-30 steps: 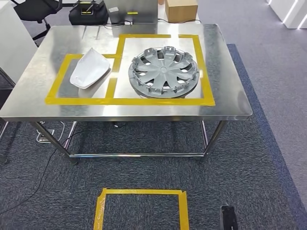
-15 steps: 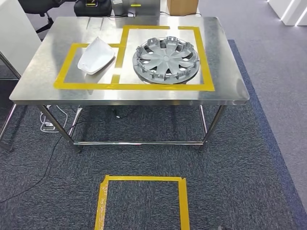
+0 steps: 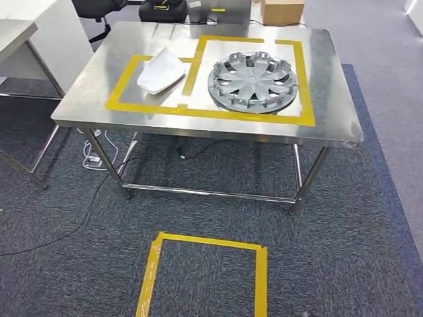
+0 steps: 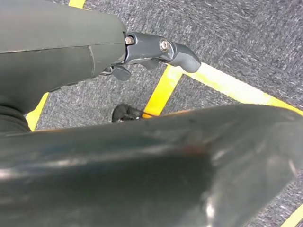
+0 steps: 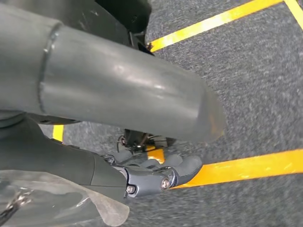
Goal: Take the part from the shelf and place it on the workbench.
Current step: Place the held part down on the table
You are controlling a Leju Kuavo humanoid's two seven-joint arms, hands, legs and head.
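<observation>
Head view from my station: the stainless steel bench stands ahead on dark grey carpet, marked with yellow tape into two joined rectangles. Inside the larger taped rectangle, on the right, lies the round grey plastic hubcap with spokes, flat on the steel. Inside the smaller taped rectangle, on the left, lies the white curved plastic shell part, well apart from the hubcap and separated from it by the shared tape strip. I see a brown cardboard box at the far edge, beyond the bench, and a black office chair to its left. A yellow taped square on the carpet sits in front of the bench, and cables trail under it.

On the left wrist feed, my left hand hangs over the carpet and yellow tape; its fingers are stretched out and grasp nothing that I can see. On the right wrist feed, my right hand also hangs above a yellow tape line, fingers extended side by side with nothing in them
</observation>
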